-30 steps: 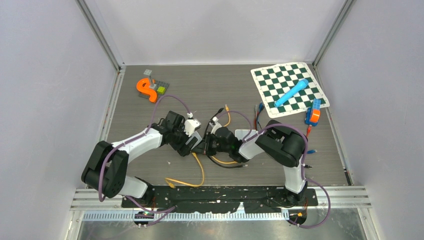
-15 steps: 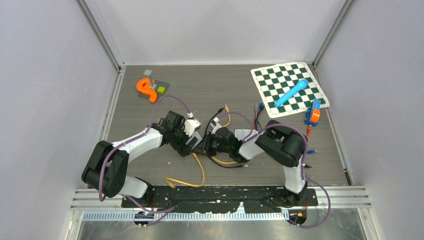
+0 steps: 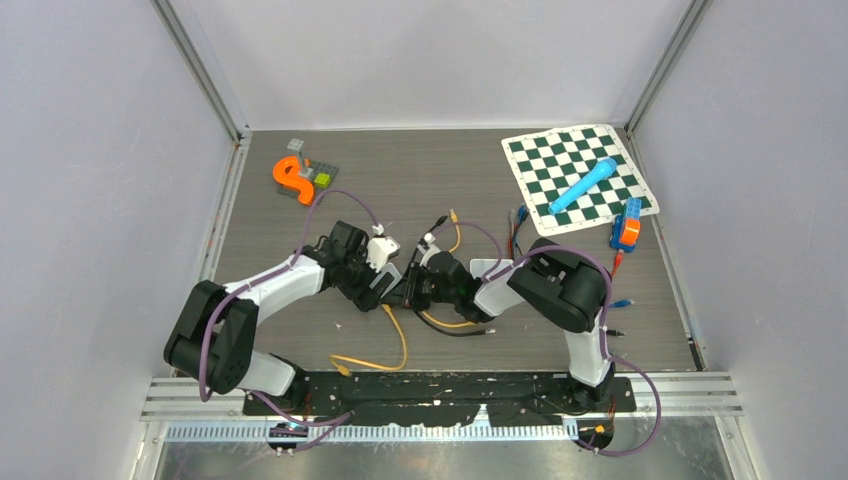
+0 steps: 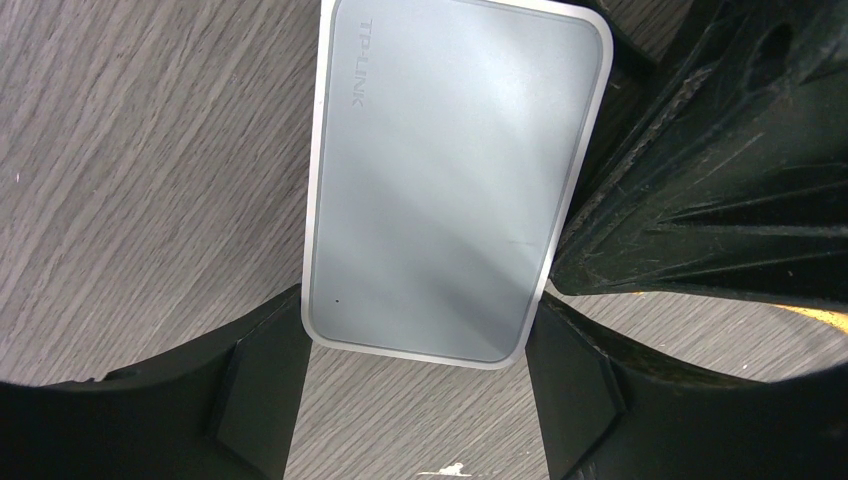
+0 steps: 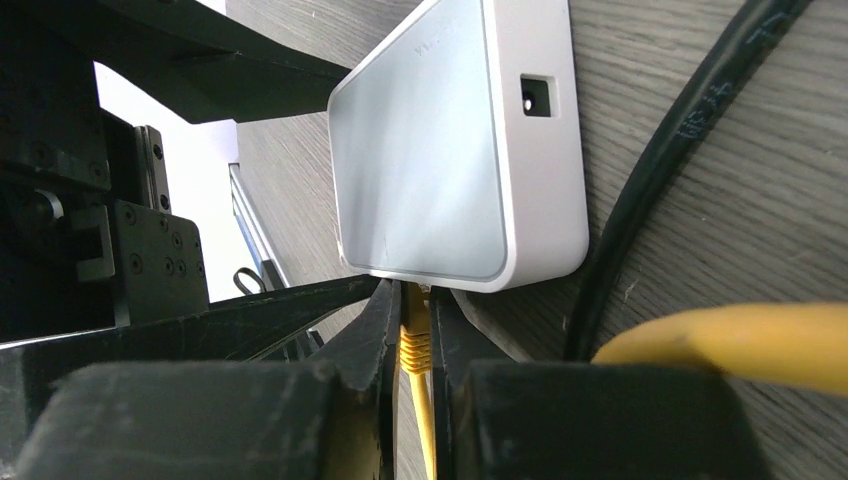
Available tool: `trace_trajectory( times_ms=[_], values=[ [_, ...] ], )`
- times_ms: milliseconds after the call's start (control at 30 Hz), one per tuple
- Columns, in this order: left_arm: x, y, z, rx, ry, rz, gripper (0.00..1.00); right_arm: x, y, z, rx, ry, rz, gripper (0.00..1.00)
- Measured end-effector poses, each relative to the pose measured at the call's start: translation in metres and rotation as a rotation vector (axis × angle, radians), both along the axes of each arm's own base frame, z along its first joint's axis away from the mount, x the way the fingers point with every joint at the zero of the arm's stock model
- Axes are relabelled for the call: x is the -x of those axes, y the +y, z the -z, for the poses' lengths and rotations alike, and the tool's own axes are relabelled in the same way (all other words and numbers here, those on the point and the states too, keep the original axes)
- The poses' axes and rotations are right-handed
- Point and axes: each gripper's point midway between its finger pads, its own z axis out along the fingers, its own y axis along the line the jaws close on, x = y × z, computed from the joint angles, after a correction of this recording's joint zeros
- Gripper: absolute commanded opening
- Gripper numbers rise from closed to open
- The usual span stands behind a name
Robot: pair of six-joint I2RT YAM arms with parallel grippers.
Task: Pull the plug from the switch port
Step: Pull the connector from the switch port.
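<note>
The switch (image 4: 455, 180) is a flat pale grey box lying on the table, and it also shows in the right wrist view (image 5: 440, 150). My left gripper (image 4: 415, 385) is shut on the switch, its pads (image 4: 265, 385) pressing the near corners on both sides. The yellow plug (image 5: 413, 335) sits in a port on the switch's edge. My right gripper (image 5: 413, 320) is shut on the plug, both fingers (image 5: 375, 330) tight against its boot. From above, the two grippers meet at the switch (image 3: 391, 277) in mid-table, and the yellow cable (image 3: 401, 338) trails toward the near edge.
A black cable (image 5: 680, 130) runs beside the switch, with more loose cables (image 3: 515, 228) to its right. A checkered mat (image 3: 620, 190) with a blue cylinder (image 3: 583, 185) lies at the back right, a blue-orange toy (image 3: 627, 228) beside it. An orange piece (image 3: 290, 178) and bricks (image 3: 320, 178) lie at the back left.
Both grippers and the switch between them have barely moved. The grips look unchanged.
</note>
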Motion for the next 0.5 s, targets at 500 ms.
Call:
trace_trajectory(
  times_ms=[500],
  values=[
    [-0.0002,0.0001,-0.0002,0.0,-0.001,-0.002,0.73,0.0002,-0.0004,-0.0007,0.006,-0.019,-0.012,0.05]
  ],
)
